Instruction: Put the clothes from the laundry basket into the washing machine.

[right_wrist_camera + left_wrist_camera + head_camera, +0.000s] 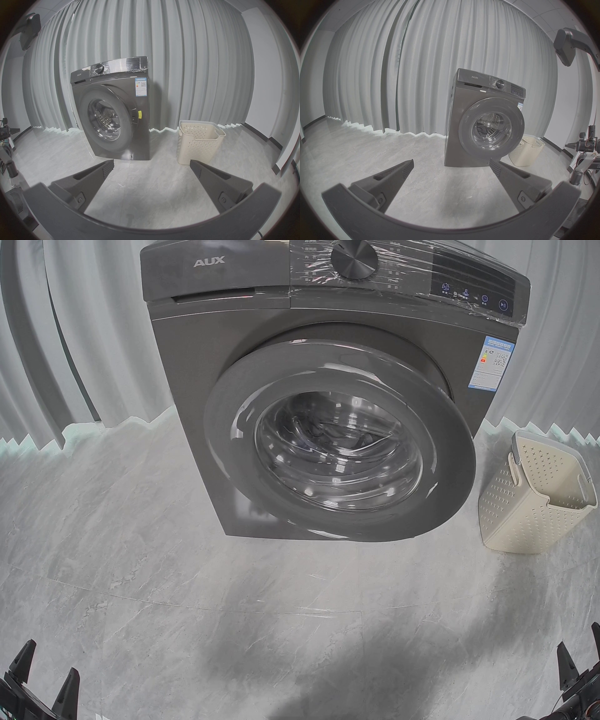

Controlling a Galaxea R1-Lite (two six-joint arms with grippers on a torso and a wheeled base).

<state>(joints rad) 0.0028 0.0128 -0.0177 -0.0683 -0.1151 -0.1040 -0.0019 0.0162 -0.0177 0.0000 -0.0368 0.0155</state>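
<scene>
Right pincer [579, 643] released, jaws wide, low over the floor [187, 590]; left pincer [50, 665] likewise. Laundry basket [514, 510] stands upright ahead-right, just beside the washing machine [187, 384], nearer the right pincer. Door [337, 440] ajar; dark cloth seemingly behind its glass.

Open floor [187, 615] before washer [187, 365], free for passing on both sides. Way into drum [337, 449] barred by door standing ajar. Right of washer, basket [519, 515] standing apart, small gap between, top open to reach from above. Curtain [94, 334] close behind both, closing off the back.
</scene>
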